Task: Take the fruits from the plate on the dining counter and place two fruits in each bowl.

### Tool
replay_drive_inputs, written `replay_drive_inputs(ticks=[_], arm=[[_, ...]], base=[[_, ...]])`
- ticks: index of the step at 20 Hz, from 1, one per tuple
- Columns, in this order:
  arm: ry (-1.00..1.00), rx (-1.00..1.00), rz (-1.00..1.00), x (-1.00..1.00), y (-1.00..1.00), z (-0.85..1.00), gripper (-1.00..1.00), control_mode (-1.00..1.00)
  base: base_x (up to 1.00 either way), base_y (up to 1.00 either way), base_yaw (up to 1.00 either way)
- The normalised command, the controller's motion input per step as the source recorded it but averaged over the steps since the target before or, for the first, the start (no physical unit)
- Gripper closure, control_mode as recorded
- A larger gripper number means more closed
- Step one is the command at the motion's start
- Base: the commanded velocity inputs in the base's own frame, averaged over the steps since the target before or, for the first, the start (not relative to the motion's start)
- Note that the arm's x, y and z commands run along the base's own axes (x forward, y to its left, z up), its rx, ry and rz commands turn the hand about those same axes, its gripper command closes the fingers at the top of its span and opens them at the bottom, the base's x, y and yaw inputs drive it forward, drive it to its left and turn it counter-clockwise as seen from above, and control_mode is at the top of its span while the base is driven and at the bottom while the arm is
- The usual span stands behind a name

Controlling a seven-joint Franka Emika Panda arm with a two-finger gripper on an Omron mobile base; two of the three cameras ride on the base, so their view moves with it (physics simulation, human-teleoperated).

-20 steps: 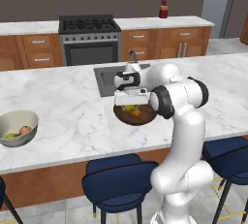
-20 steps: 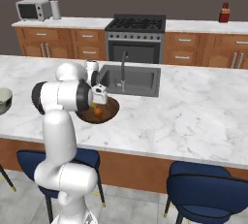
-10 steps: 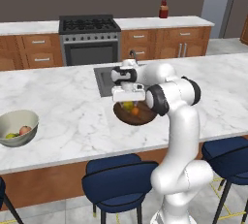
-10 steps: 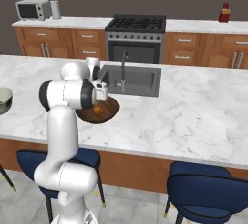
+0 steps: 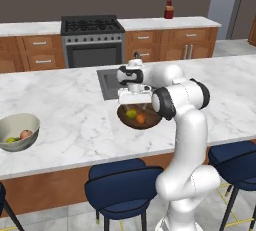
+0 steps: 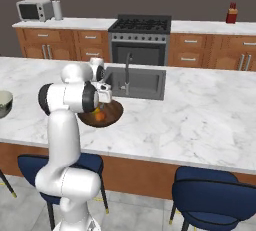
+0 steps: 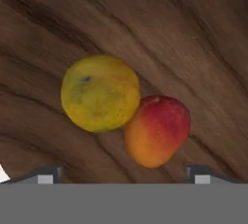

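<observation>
At the far left of the left base view, the pale bowl [image 5: 18, 131] sits on the dining counter [image 5: 65, 120] with two fruits inside, a yellow-green one [image 5: 11, 139] and a pinkish-red one [image 5: 25, 134]. Toward the frame's centre, the dark wooden bowl [image 5: 139, 116] holds two more: an olive-yellow fruit [image 7: 100, 93] touching an orange fruit [image 7: 157, 130]. The gripper [image 7: 125, 173] hangs just above them, tips spread wide at the hand view's lower corners, nothing between them. Count: two bowls, four fruits, two per bowl. I judge the placing complete; a straight lift clear, avoiding the rim and fruit, would finish cleanly.
</observation>
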Motion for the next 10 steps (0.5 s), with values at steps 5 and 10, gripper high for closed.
replay_drive_inputs(ticks=[5, 10], arm=[[-0.28, 0.00, 0.00, -1.00, -0.33, 0.63, -1.00, -1.00], [-0.25, 0.00, 0.00, -1.00, -0.23, 0.92, -1.00, -1.00]], base=[[0.00, 0.00, 0.00], [0.00, 0.00, 0.00]])
